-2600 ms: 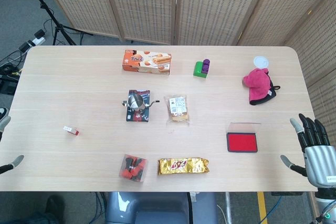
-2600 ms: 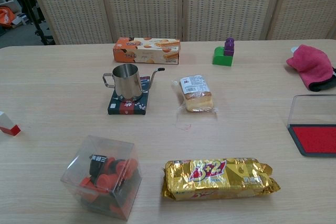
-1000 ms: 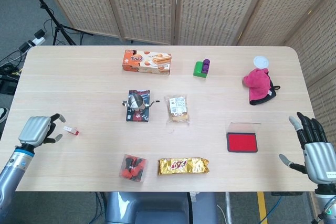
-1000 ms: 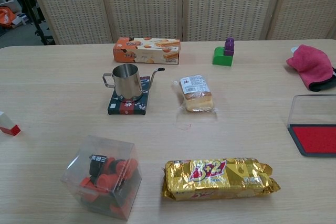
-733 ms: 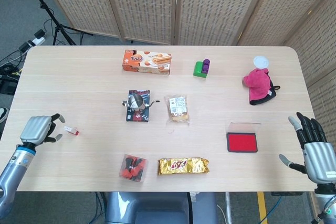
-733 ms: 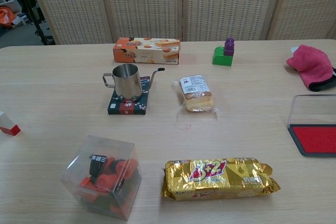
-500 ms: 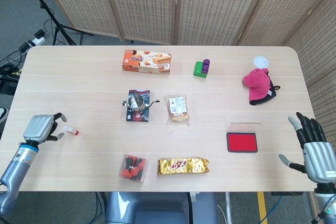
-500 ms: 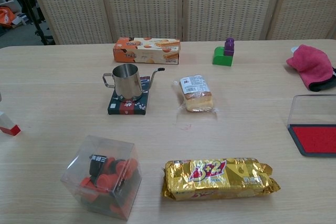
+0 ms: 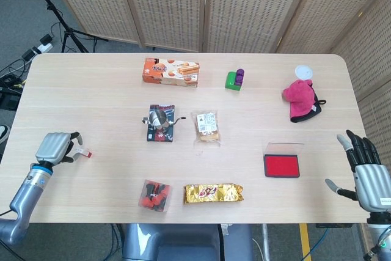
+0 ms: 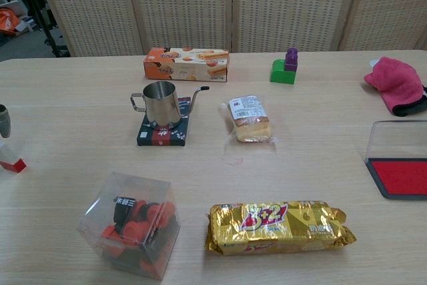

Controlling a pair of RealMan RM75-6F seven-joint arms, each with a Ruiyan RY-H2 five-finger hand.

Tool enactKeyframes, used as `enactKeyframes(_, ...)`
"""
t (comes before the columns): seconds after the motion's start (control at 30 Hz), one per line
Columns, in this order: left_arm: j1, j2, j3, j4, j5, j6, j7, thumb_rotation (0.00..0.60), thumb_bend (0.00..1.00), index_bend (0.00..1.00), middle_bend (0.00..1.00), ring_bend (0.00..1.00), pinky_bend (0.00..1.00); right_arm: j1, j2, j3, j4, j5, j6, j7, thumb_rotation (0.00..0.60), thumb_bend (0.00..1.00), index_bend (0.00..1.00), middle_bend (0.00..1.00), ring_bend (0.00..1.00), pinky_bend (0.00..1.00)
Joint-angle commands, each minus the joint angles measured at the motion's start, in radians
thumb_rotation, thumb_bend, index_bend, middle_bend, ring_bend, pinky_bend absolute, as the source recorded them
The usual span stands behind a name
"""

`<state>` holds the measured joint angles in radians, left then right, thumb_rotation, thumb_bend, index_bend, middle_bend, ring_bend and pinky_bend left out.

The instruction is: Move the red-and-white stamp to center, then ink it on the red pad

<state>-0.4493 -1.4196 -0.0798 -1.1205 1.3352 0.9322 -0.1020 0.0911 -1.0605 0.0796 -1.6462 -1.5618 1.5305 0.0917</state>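
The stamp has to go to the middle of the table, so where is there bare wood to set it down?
Bare wood lies between the wrapped cake slice and the open red ink pad, above the gold snack bar. Another wide strip lies between the orange biscuit box and the steel pitcher. Pitcher, cake and clear plastic box crowd the centre-left.

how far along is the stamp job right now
Nothing is finished: the red-and-white stamp lies near the table's left edge, not at center. In hand: the left hand is right beside the stamp, fingers curled toward it; a grip isn't clear. The right hand waits open at the right edge. Left to do: grasp the stamp, carry it to center, then press it on the open red ink pad.
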Motion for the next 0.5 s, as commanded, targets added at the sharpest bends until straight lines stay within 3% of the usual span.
enactKeyframes(0.03,-0.002,-0.002,0.0,-0.004,-0.005,-0.002,0.006,0.6,0.29,0.54,0.96,0.98,1.0,0.0,0.001,0.0,0.0,0.001,-0.001,0.003,0.6,0.0,0.0,0.0,0.0,0.0)
enactKeyframes(0.5,-0.01,0.038,-0.009,-0.079,-0.045,-0.013,0.06,0.6,0.31,0.59,0.96,0.98,1.0,0.0,0.006,0.0,-0.002,0.005,-0.004,0.016,0.6,0.0,0.0,0.0,0.0,0.0)
